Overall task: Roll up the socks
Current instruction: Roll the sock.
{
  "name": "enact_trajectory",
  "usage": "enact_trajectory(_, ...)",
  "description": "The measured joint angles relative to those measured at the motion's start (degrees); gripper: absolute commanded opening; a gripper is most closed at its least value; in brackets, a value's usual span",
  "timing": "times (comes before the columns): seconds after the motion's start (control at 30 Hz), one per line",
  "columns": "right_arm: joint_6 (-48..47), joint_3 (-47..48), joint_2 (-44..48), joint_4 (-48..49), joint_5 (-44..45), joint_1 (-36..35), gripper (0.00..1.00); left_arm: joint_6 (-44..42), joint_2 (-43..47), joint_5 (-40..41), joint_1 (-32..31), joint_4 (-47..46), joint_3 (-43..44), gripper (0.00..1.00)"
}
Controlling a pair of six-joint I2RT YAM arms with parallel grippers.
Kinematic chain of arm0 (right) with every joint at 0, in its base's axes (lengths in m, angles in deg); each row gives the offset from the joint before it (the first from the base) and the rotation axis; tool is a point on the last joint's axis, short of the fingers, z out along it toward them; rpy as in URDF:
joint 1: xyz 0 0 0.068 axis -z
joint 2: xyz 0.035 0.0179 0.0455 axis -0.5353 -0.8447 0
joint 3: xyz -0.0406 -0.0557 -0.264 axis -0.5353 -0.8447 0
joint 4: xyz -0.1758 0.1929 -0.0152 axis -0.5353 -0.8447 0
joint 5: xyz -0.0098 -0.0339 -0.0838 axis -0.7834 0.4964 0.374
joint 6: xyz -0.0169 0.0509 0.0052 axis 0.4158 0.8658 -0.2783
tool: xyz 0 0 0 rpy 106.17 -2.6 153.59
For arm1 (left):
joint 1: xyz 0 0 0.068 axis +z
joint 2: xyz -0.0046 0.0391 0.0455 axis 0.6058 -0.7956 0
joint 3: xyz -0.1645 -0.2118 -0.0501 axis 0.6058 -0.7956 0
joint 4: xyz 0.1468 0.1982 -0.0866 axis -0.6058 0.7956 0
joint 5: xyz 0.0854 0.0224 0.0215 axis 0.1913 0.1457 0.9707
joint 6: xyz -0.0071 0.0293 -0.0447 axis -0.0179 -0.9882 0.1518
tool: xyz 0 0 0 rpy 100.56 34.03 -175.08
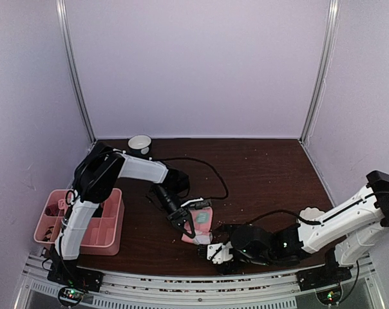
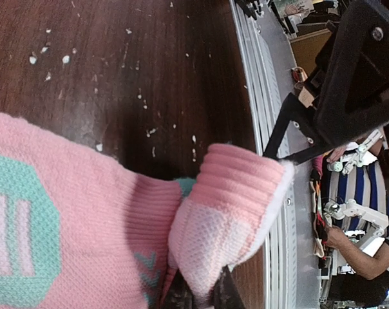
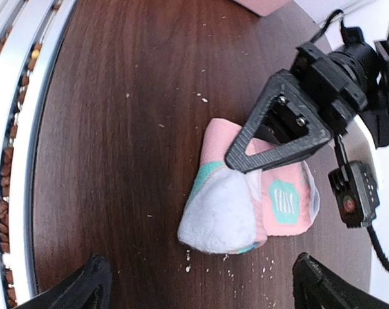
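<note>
the pink sock (image 1: pixel 202 220) lies bunched near the middle of the table (image 1: pixel 265 174), a bit toward the near edge, between the two arms. the left gripper (image 1: pixel 188 228) reaches down to it from the left, and its jaws look closed on the fabric. in the left wrist view the fingers (image 2: pixel 204 297) sit at the bottom edge with the sock (image 2: pixel 85 244) pinched between them, and the ribbed cuff (image 2: pixel 236 187) is folded over and sticks up. a mint patch with pale stripes shows on the flat part.

the right gripper (image 1: pixel 214 252) sits low just in front of the bundle, near it but not touching. in its own view the right gripper (image 3: pixel 201 290) has its jaws spread wide, with bare wood between them. from there the sock (image 3: pixel 230 215) is a short, thick fold with its pale inner side facing out and a mint patch on the pink side. the left gripper (image 3: pixel 278 125) lies across the top of it.

crumbs (image 3: pixel 230 270) are scattered on the wood around the sock. a pink tray (image 1: pixel 91 248) stands at the left by the left arm's base, well away from the sock. there's something dark in its far-left compartments, but i can't make it out. a white cup (image 1: pixel 140 143) stands at the back, and a black cable (image 1: pixel 214 177) loops across the table.
</note>
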Motion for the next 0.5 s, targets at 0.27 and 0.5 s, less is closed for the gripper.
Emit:
enact_trajectory(0.27,-12.52,6.05,-10.86,-0.07,6.32,-0.85,0.74,-0.46,-0.63,-0.63,0.02,1.79,0.31,0.0)
enact_trajectory(0.5,-20.2,10.38,-16.98,1.92,10.08,-0.63,0.47,-0.76,-0.94,-0.79,0.02,2.99,0.46,0.0)
